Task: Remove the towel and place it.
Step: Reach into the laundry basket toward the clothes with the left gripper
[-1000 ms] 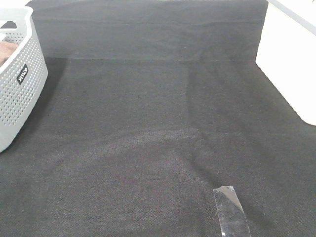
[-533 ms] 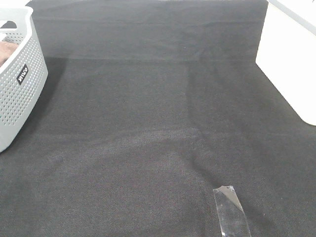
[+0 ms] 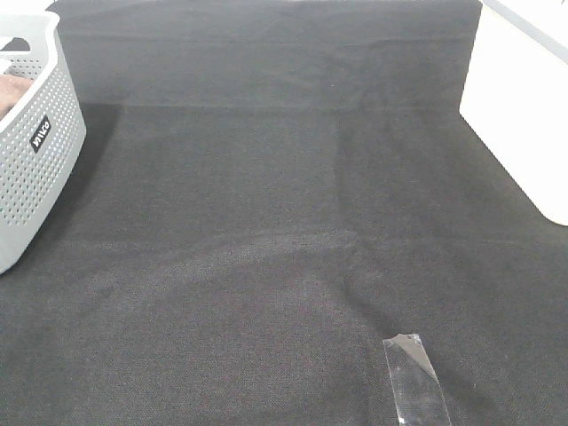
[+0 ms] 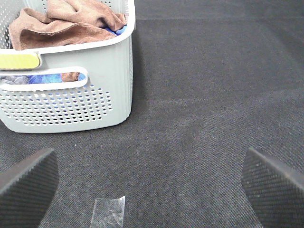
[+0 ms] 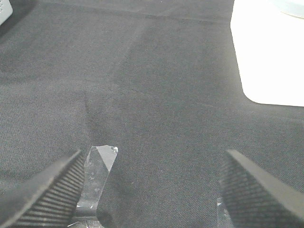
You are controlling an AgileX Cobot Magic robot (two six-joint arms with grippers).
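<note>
The towel (image 4: 71, 21), judged soft, light and limp, lies crumpled in the grey basket (image 4: 111, 85), an upper fold offering the best pinch; left gripper (image 4: 151, 183) and right gripper (image 5: 152, 187) stand wide, empty.

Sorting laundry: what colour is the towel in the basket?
The towel is reddish brown, clearest in the left wrist view.

We see a pale grey perforated plastic basket (image 3: 35, 169) standing on a black woven fabric cover (image 3: 266, 222), with a small black label (image 3: 41, 133) on its wall. Inside the basket we glimpse a bit of blue cloth (image 4: 119, 30). Well apart from the basket lie a clear strip of tape (image 3: 415, 377) and a white slab (image 3: 519, 115).
</note>
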